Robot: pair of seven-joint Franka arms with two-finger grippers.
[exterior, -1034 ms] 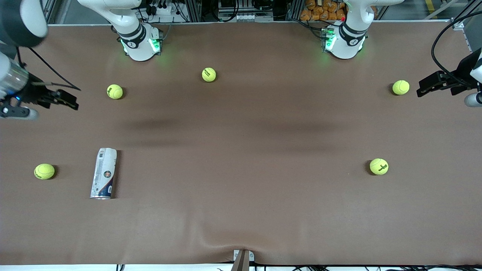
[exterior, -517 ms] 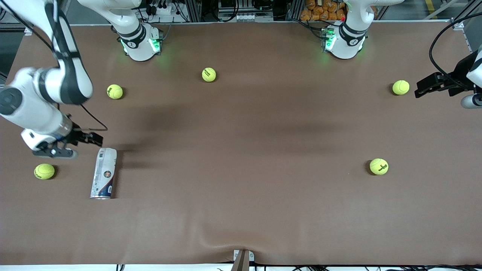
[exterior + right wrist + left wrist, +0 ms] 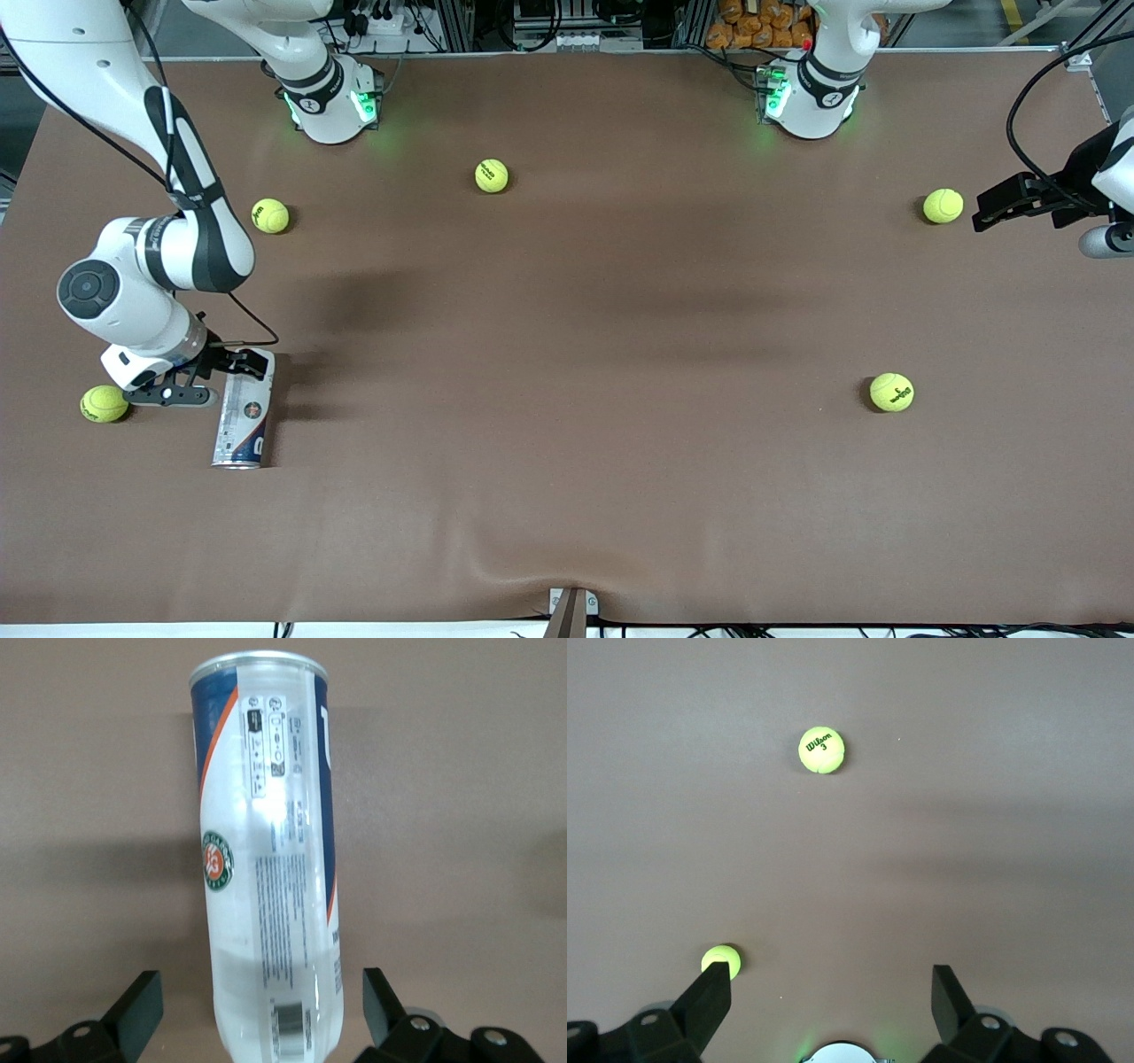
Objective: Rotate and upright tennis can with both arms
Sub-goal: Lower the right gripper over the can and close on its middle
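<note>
The tennis can [image 3: 242, 424] lies on its side at the right arm's end of the table, silver rim toward the front camera. My right gripper [image 3: 237, 366] is open over the can's white closed end. In the right wrist view the can [image 3: 270, 859] runs between the two fingers of the right gripper [image 3: 261, 1005], with a gap on each side. My left gripper [image 3: 985, 213] is open and empty and waits at the left arm's end of the table. In the left wrist view the left gripper [image 3: 831, 988] has brown table and part of a white robot base between its fingers.
Several yellow-green tennis balls lie about. One [image 3: 104, 403] is beside the right gripper, one [image 3: 269, 215] farther from the camera. One ball [image 3: 492, 175] is near the bases, one [image 3: 943, 206] beside the left gripper, one [image 3: 891, 392] nearer the camera.
The right arm has swung in from the table's edge and come down over the can's white end. The left gripper has barely shifted. The can has not moved.
</note>
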